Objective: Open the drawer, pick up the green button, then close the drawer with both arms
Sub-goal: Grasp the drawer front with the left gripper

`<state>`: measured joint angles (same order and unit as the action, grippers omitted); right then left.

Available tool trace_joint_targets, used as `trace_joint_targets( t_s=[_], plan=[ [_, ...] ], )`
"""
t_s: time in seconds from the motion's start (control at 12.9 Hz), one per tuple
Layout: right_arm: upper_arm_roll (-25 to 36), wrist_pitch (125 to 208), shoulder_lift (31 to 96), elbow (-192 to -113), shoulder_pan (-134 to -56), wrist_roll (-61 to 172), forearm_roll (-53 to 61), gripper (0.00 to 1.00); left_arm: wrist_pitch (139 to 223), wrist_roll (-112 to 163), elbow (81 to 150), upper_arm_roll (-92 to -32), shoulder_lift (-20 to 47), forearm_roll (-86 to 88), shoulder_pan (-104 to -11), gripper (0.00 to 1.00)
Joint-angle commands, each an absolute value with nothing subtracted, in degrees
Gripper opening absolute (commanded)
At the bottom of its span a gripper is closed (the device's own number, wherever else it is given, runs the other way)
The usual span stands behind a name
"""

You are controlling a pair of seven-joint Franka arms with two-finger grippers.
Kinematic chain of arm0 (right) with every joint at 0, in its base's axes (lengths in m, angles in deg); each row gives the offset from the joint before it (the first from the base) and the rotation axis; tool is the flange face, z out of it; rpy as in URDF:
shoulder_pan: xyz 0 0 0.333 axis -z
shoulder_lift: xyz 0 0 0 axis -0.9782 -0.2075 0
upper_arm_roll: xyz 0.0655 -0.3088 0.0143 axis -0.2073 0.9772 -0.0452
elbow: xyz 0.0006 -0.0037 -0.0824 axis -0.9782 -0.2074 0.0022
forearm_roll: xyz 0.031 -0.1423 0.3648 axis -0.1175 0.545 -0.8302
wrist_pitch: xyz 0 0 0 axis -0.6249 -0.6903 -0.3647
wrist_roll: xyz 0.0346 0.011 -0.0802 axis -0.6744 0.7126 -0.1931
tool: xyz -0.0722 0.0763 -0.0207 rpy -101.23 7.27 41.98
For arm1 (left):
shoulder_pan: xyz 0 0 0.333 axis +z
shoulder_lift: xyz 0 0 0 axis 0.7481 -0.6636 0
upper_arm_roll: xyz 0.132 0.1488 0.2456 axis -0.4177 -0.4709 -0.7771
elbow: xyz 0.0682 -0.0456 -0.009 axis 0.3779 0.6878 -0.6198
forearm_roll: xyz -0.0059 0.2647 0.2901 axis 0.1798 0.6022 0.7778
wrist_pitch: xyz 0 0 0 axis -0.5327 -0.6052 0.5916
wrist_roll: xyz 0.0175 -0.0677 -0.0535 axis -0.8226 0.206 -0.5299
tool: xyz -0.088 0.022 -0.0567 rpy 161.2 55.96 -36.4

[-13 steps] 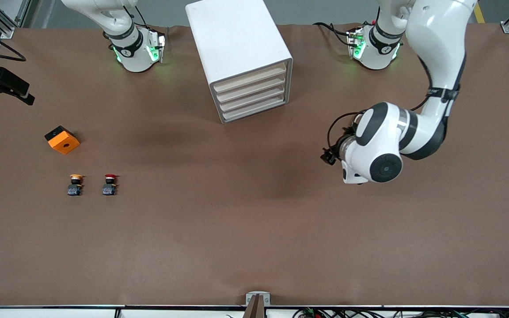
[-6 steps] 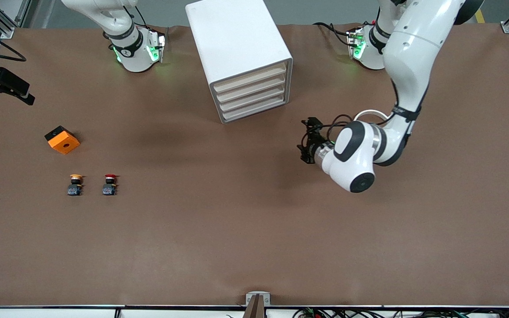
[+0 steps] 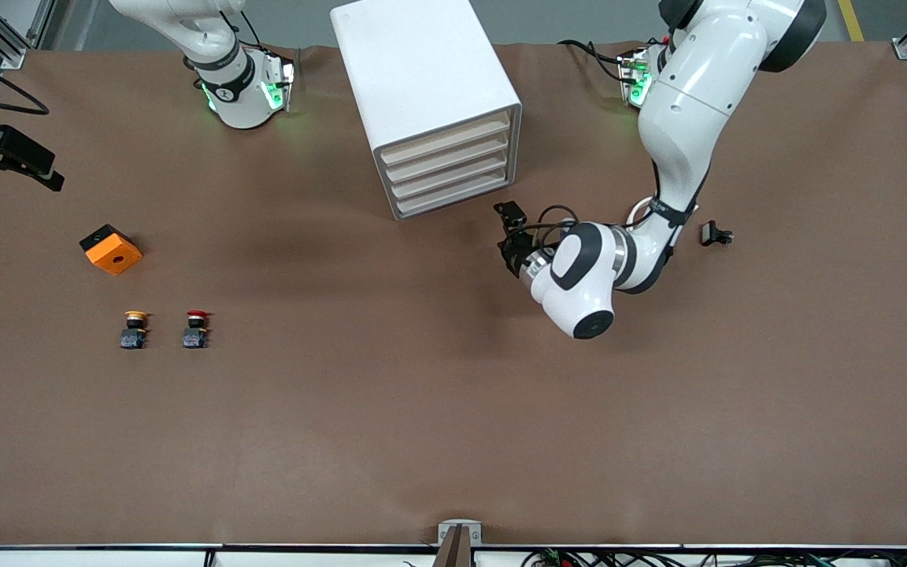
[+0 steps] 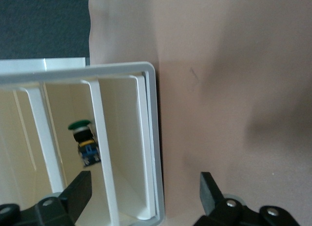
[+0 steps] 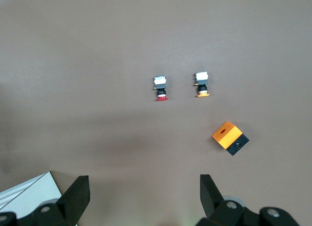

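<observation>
Left end effector is held wide open, empty, at the white four-drawer cabinet's front, about 4 o'clock from it. Green-capped black-bodied button is seen inside the cabinet. Right end effector waits, fully spread, empty, above the table.

White cabinet, cream drawer fronts, green-capped button, brown table.

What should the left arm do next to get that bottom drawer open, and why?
Probably ease the open left gripper in to the lowest drawer and catch its front strip. All four cabinet drawers look shut, and the green button shows only through the cabinet front. The right gripper waits, open.
</observation>
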<state>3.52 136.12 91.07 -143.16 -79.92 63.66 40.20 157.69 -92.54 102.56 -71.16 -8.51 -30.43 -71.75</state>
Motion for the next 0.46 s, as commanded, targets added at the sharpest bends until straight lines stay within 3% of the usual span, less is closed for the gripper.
trace_joint_targets(
  t_s=[0.0,0.39],
  plan=[
    [3.4,136.4,88.3,-142.4,-79.9,63.2,40.1,1.00,156.6,-95.0,99.3,-71.5,-11.6,-34.4,-73.1,0.74],
    [3.2,137.0,84.4,-142.4,-80.2,59.7,40.6,1.00,153.5,-96.3,99.5,-71.4,-11.6,-39.4,-76.2,0.74]
  ],
)
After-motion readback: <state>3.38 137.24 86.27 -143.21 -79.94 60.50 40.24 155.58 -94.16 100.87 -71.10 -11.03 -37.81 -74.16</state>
